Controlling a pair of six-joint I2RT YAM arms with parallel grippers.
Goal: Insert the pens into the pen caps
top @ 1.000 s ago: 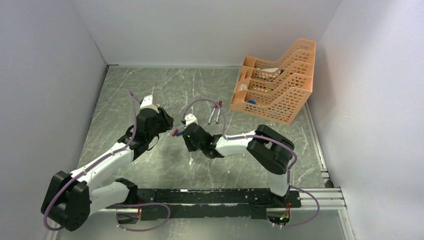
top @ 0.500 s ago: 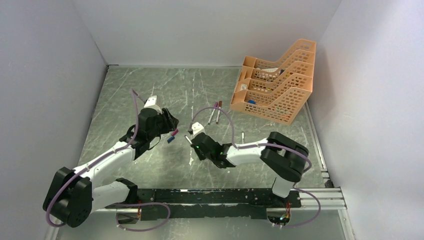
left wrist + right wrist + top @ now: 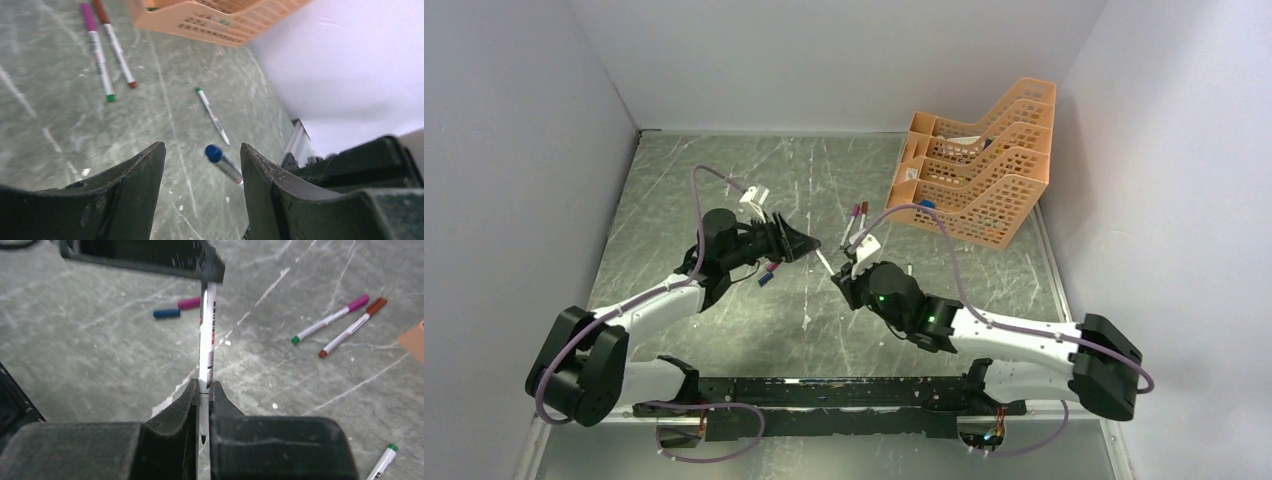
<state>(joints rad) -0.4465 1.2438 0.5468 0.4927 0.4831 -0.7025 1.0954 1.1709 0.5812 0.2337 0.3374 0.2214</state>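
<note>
Four thin silvery-white marker pens and four short cylindrical caps are in view. The right gripper (image 3: 202,389) is clamped shut on one pen (image 3: 207,340). Its blue tip (image 3: 214,152) points at the gap of the left gripper (image 3: 202,150), whose jaws stand apart and empty. A magenta-capped pen (image 3: 330,320) and a brown-capped pen (image 3: 352,329) lie side by side farther off. An uncapped pen (image 3: 212,114) lies to their right and nearer. A loose blue cap (image 3: 166,313) and a loose magenta cap (image 3: 189,303) sit just beside each other on the grey marbled table (image 3: 724,170), left of the held pen.

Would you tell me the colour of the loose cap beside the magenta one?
The loose cap is blue, clearest in right wrist view.
</note>
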